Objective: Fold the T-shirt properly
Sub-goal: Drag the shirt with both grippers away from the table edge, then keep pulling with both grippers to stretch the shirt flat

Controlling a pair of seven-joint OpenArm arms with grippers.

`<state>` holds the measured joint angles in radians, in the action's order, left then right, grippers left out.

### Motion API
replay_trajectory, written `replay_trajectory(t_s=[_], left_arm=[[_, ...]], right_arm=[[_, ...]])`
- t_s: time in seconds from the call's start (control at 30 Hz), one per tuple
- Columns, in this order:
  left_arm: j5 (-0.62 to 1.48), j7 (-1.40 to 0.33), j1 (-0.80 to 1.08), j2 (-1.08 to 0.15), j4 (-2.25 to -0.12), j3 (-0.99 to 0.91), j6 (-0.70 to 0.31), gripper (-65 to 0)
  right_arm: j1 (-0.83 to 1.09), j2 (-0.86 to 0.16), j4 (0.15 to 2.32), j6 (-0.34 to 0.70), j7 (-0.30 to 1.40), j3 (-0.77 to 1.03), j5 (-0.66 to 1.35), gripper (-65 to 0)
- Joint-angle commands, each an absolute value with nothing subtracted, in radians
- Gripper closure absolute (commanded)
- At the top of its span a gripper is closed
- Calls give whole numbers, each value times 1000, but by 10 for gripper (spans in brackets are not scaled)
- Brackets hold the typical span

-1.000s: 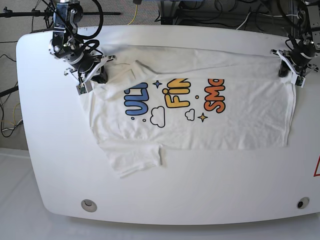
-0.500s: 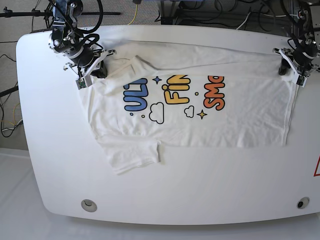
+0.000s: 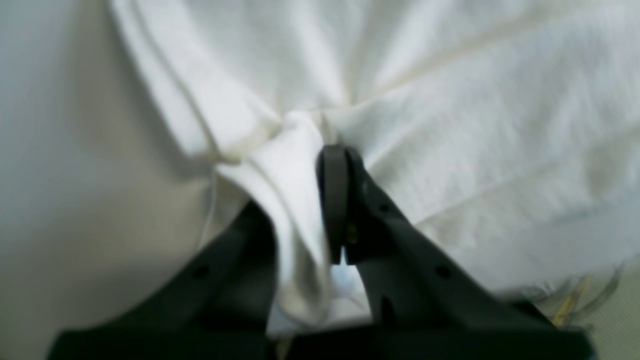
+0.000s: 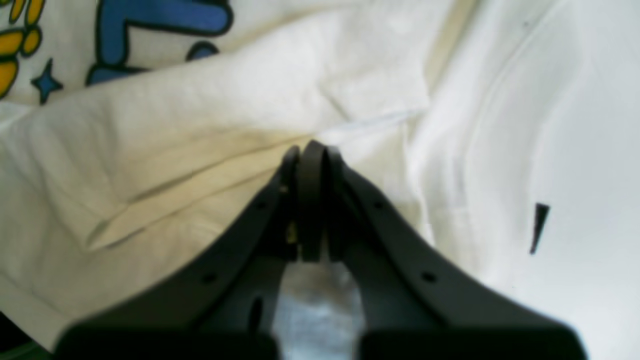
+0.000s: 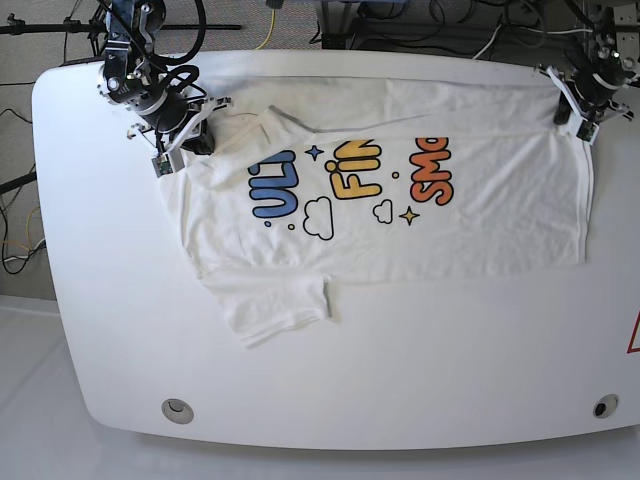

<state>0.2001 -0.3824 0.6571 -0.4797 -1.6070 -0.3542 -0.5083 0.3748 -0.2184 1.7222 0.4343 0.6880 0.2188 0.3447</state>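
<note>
T-shirt (image 5: pixel 470 215) farther back than before

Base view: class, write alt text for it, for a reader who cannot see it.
A white T-shirt with colourful cartoon lettering lies spread on a white table. The right gripper pinches one far corner and the left gripper the other.

A white round-cornered table (image 5: pixel 420 370) fills the view — cables (image 5: pixel 400 25) tangle behind it (pale floor below).
</note>
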Motion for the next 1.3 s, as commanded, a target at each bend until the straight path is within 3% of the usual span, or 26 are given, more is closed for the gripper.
replay_trajectory(t_s=[0.0,0.43,0.5,0.7,0.9,1.1,1.27], left_arm=[[164,-474,692,-477,-1616,-353,-535,0],[167,-444,685,-475,-1652,-352,-541,-61],[168,-439,672,-483,-1689,-358,-547,-135],[175,-451,657,-485,-1743,-374,-549,-213],[158,-417,645,-497,-1718,-373,-551,-182],[128,-353,635,-511,-1667,-365,-547,-71],[73,-337,632,-493,-1673,-375,-544,-71]], right_arm=[[389,-228,1734,432,726,222,331,-7],[412,-226,1780,427,732,222,323,-10],[403,-223,1789,429,726,223,330,-9],[403,-222,1802,429,724,224,331,-9],[404,-224,1789,426,714,223,334,-8],[405,-226,1788,422,714,224,335,-7],[399,-227,1788,422,720,225,331,-3]])
